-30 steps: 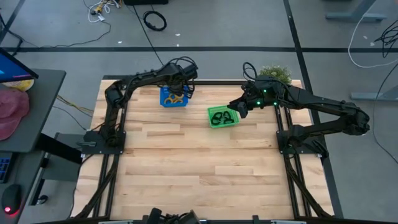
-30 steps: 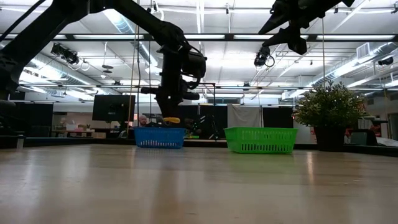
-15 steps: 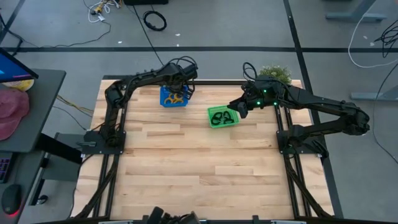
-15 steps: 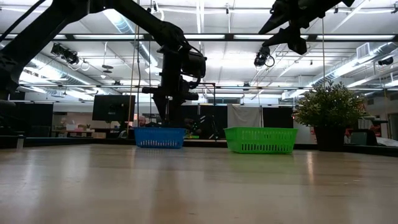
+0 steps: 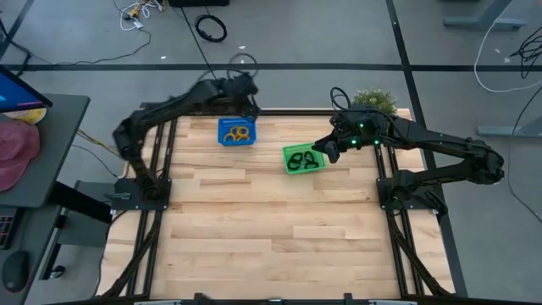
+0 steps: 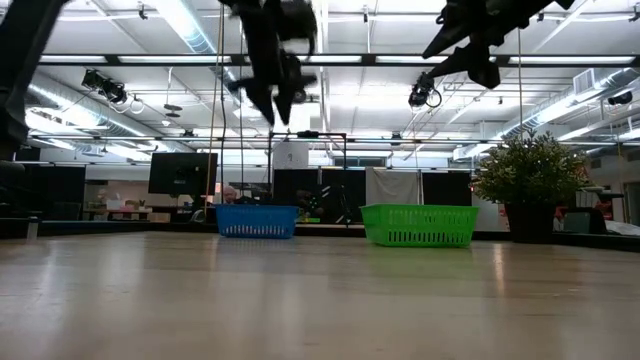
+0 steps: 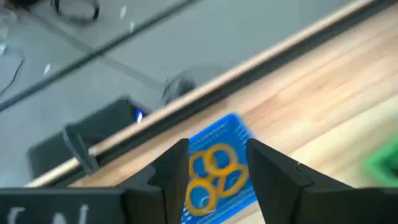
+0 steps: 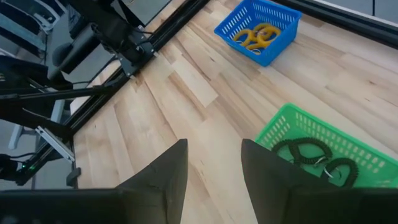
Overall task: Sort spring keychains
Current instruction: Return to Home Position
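tabletop (image 5: pixel 254 222): left fingers (image 7: pixel 176 169) lifted from basket (image 6: pixel 255 222)

The plant (image 5: pixel 373 101) is standing at the far right corner of the counter (image 5: pixel 254 220). The first basket (image 6: pixel 419 225) is sitting on the counter just left of the plant and a little nearer my base, with some spring keychains (image 8: pixel 305 152) lying inside it. The second basket (image 6: pixel 256 221) is sitting farther left of the plant, close to the counter's far edge, holding the other spring keychains (image 8: pixel 258 34). My right jaws are hanging between the plant and the first basket. My left jaws are hanging high, left of the plant, behind the second basket.
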Tool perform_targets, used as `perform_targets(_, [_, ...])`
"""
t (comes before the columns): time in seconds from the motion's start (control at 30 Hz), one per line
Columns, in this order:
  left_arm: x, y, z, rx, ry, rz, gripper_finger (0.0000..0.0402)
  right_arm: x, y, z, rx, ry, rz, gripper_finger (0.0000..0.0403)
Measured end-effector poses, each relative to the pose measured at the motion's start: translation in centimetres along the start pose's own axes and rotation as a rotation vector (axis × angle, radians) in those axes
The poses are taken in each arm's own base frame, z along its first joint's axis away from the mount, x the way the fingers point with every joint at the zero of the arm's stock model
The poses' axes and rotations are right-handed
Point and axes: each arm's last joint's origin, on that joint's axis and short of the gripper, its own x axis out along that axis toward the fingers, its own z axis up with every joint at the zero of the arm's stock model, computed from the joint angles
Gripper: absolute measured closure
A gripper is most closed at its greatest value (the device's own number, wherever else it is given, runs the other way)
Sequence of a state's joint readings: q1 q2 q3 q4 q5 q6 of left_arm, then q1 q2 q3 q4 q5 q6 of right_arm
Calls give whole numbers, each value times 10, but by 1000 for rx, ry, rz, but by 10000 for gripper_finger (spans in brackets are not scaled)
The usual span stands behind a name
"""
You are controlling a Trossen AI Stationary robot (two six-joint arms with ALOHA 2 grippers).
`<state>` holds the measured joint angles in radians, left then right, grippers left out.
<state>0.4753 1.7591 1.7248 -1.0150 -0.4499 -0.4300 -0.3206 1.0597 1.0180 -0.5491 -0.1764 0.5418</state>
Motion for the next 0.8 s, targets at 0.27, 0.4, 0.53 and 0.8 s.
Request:
perform_targets(0.27, [-136,2,-13,17,-401,-269,281,-12,3,0,-6,-29,33,253])
perform_targets(0.4, [-184,-2,-21,61,-577,-430,315,-15,4,0,-9,-37,53,253])
perform_targets(0.53, [-201,-15,-32,145,-619,-532,370,-16,5,0,-10,-29,73,253])
perform_targets(0.8, [-186,-67,-49,197,-638,-717,394,-17,15,-6,-26,41,180,253])
